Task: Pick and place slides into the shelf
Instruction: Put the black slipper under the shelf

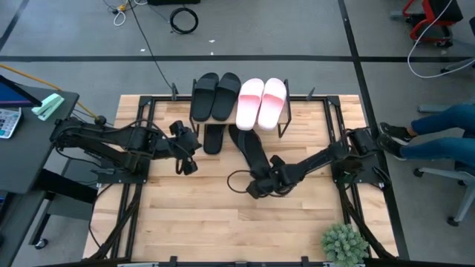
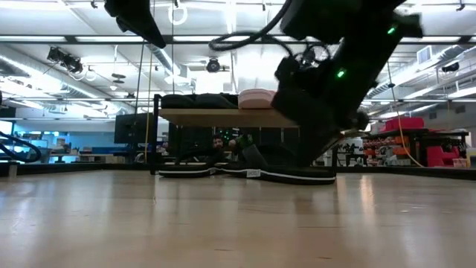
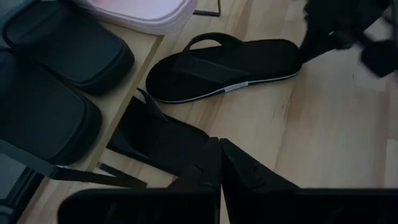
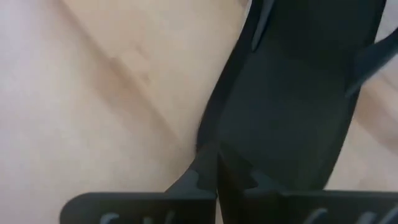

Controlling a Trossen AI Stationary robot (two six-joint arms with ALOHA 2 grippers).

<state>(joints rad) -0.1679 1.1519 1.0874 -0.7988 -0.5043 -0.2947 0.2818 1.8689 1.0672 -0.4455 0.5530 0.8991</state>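
Observation:
The shelf (image 2: 216, 115) stands at the table's far middle. A black pair (image 1: 215, 96) and a pink-white pair (image 1: 261, 102) lie flat on its board. One black slide (image 1: 213, 139) lies on the table, partly under the shelf. Another black slide (image 1: 249, 148) lies flat and slanted in front of the shelf, also in the left wrist view (image 3: 230, 65). My left gripper (image 1: 187, 152) hovers shut, left of the slide under the shelf (image 3: 155, 134). My right gripper (image 1: 256, 189) is shut at the slanted slide's near end (image 4: 214, 140). My right gripper has its shut fingertips (image 4: 205, 174) at the near end of the slanted black slide, coming from the table's near right and slanting down. The slide lies flat on the table (image 2: 297, 176). I cannot tell whether the fingertips touch it.
A small green plant (image 1: 344, 243) stands at the table's near right corner. A seated person's legs and shoes (image 1: 438, 130) reach toward the table's right edge. A side stand with a device (image 1: 9, 119) is on the left. Bare wood lies between the arms and the near edge.

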